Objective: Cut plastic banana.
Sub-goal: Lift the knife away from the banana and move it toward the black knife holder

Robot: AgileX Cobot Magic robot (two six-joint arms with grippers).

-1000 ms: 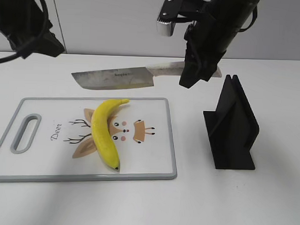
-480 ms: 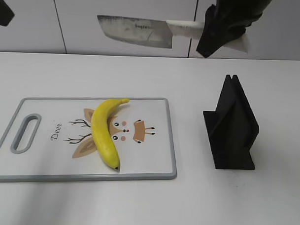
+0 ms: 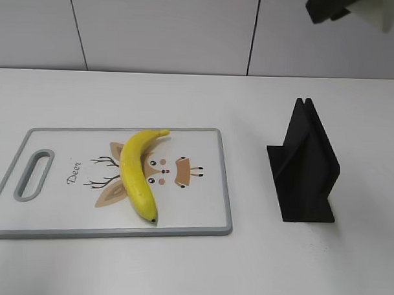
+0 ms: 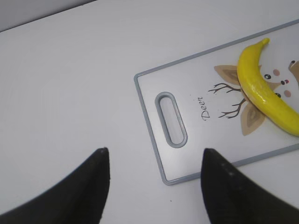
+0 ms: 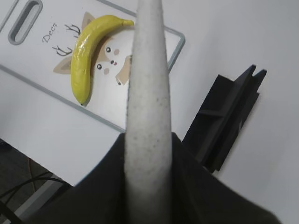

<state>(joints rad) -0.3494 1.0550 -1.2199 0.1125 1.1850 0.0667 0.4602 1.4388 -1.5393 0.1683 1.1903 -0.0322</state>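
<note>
The plastic banana (image 3: 136, 171) lies whole on the white deer-print cutting board (image 3: 195, 199), stem toward the far edge. It also shows in the left wrist view (image 4: 261, 93) and in the right wrist view (image 5: 88, 51). My right gripper (image 3: 328, 6) is high at the top right edge, shut on the pale knife handle (image 3: 376, 11); the blade is out of view. In the right wrist view the jaws (image 5: 148, 140) clamp the speckled handle (image 5: 147, 93) high above the board (image 5: 37, 56). My left gripper (image 4: 154, 151) is open and empty, high above the board's handle end (image 4: 196, 140).
A black knife stand (image 3: 306, 167) stands on the white table right of the board; it also shows in the right wrist view (image 5: 229, 121). The table's front edge and dark floor with cables (image 5: 18, 186) show below.
My right gripper has risen with the knife and moved right, so the blade has left the top of the exterior view. The left arm has also left that view. The banana has not moved.
</note>
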